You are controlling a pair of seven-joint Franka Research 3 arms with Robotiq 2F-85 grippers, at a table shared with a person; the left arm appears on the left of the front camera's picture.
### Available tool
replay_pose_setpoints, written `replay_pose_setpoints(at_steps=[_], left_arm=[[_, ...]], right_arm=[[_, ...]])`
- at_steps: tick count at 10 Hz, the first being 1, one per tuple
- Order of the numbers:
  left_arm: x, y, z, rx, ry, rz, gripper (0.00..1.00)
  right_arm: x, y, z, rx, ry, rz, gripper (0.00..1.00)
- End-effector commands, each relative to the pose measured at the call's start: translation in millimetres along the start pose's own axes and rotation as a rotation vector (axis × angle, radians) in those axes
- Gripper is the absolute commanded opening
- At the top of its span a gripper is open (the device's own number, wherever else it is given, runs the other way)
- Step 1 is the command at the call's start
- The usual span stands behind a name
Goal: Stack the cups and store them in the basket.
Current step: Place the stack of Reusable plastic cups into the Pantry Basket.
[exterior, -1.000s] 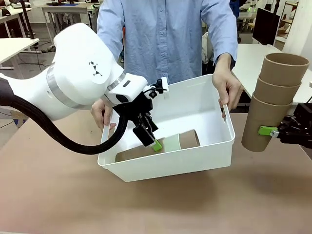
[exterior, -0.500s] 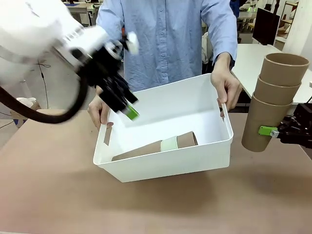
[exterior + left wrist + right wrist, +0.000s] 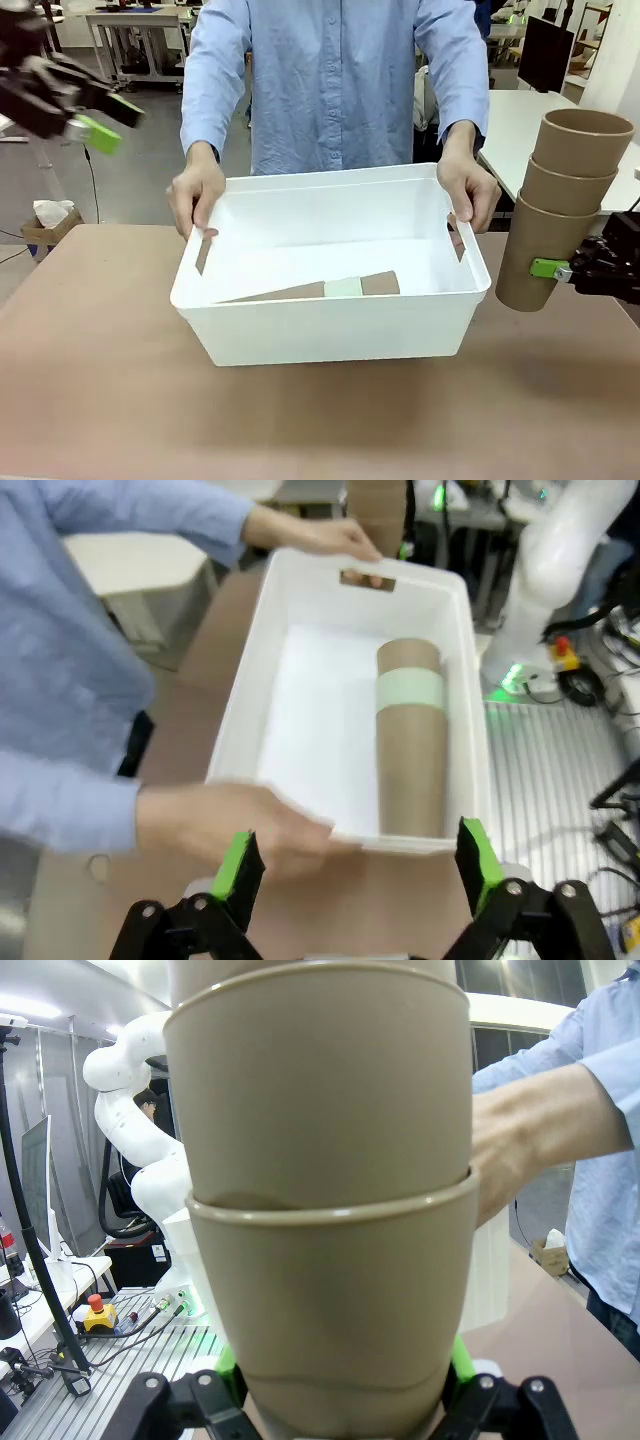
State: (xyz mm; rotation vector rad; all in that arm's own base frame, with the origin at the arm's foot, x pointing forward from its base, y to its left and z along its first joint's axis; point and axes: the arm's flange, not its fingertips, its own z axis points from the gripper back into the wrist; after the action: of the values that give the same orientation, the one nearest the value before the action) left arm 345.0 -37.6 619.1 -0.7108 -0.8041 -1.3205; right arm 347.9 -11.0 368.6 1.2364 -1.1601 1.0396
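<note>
The left gripper [image 3: 110,120] hangs high, spread and empty, clear of the basket [image 3: 330,335], which a person's hands [image 3: 195,195] steady. One stack of cups [image 3: 290,293] lies inside. Beside the basket, the right gripper [image 3: 548,268] pinches three nested cups [image 3: 565,190] upright, apparently ready for storing.

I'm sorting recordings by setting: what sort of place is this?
Likely a robotics lab: rows of work tables, a monitor behind the person, and a red emergency-stop button with cables on a slotted metal bench.
</note>
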Motion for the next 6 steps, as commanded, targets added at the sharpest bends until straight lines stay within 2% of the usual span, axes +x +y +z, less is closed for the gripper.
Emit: replay_pose_setpoints(at_steps=[1,3,6], left_arm=[[-40.5,0.2,31.0,0.056,-0.035,0.004,1.00],[-76.6,-8.7,62.7,0.096,-0.058,0.020,1.00],[-112.8,-7.9,65.8,0.093,-0.067,0.042,1.00]], right_arm=[[5.5,1.3,0.1,0.000,-0.005,0.003,0.87],[5.5,1.3,0.1,0.000,-0.005,0.003,0.87],[5.5,1.3,0.1,0.000,-0.005,0.003,0.87]])
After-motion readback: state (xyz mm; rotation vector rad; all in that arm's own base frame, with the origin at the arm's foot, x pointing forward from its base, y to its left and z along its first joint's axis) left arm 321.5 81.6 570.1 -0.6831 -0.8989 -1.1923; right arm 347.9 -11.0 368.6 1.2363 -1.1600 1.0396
